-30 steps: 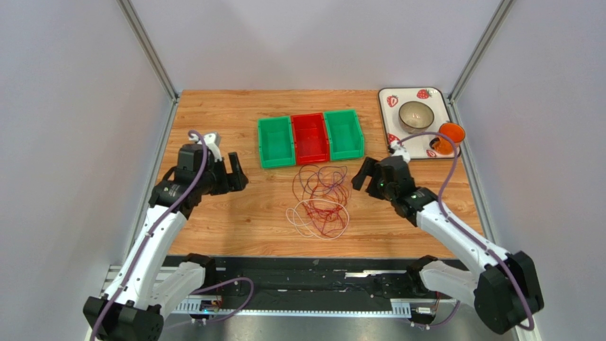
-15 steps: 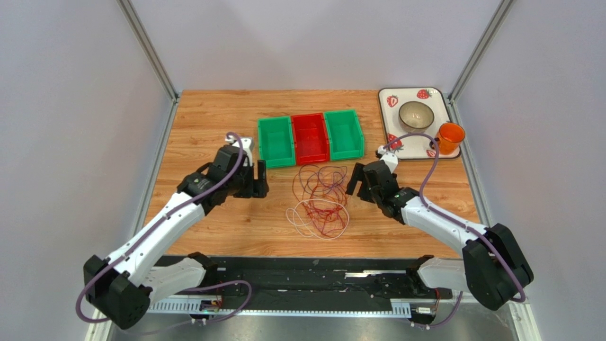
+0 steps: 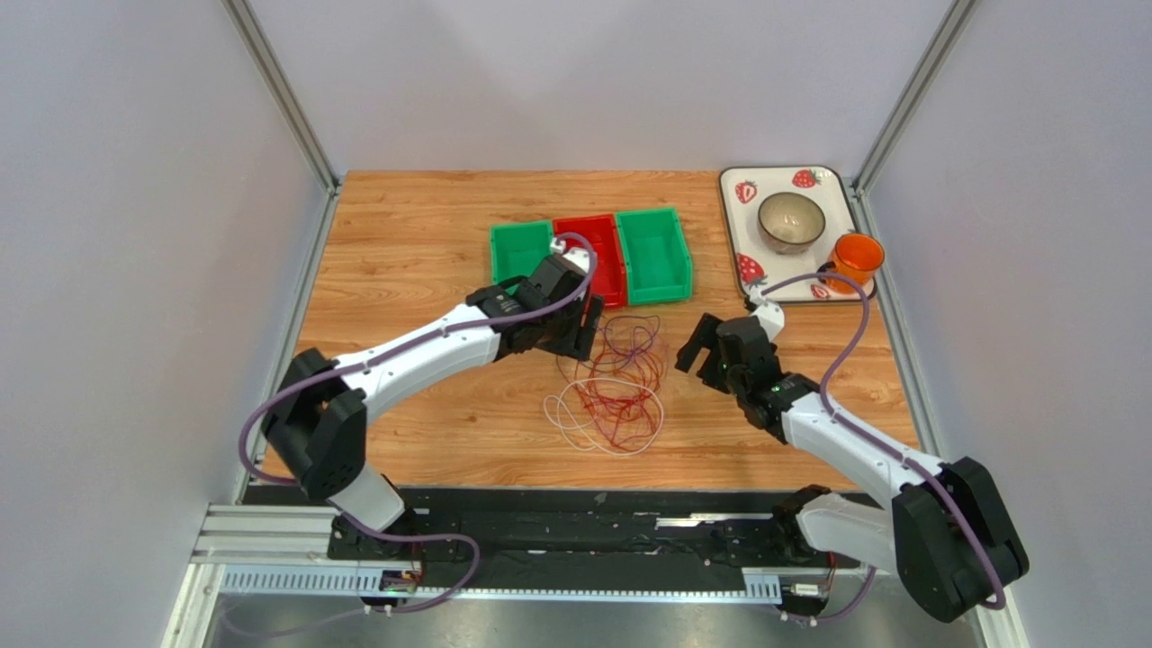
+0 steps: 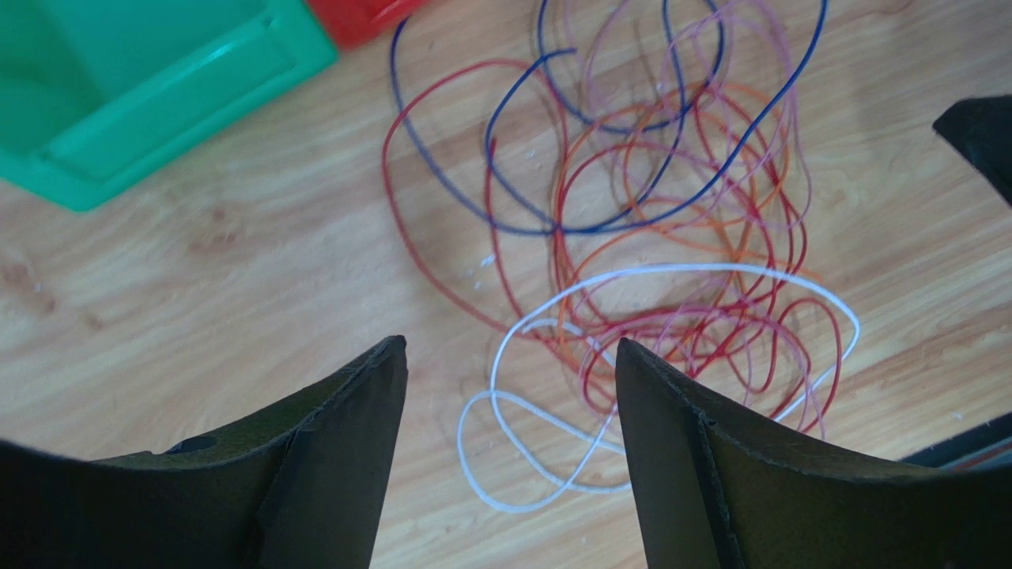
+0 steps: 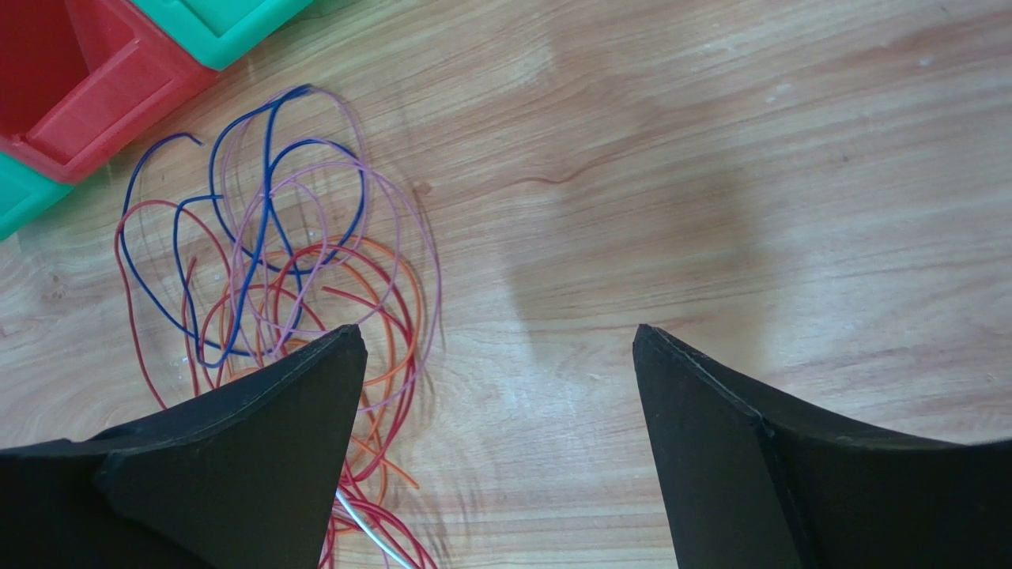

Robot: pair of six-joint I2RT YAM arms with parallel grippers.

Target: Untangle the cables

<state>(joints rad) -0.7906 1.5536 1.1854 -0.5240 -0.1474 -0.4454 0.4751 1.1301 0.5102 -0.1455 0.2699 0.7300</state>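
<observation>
The cables [image 3: 615,378] lie in one loose tangle on the wooden table [image 3: 406,230], between the two grippers. The left gripper [image 3: 579,328] stands at the tangle's far-left edge, its fingers spread wide and holding nothing. In the left wrist view the left gripper [image 4: 508,356] looks down on the cables [image 4: 665,249]. Ahead of the fingers and toward the right one lie red, blue, pink and orange loops, and a white loop runs across the gap between the tips. Whether the tips touch the wood is hard to judge from here. Beyond its left finger sits a green bin [image 4: 143,71].

The right gripper [image 3: 703,348] is just to the right of the tangle, also released and empty. In its own view the right gripper [image 5: 497,338] has bare wood between its fingers. The cables [image 5: 285,261] lie ahead of its left finger and run partly under it. A red bin [image 5: 71,71] sits farther off on that side.

Well behind the right gripper is a strawberry-print tray [image 3: 741,189] carrying a metal bowl [image 3: 791,216], with an orange cup [image 3: 855,257] at its corner.
</observation>
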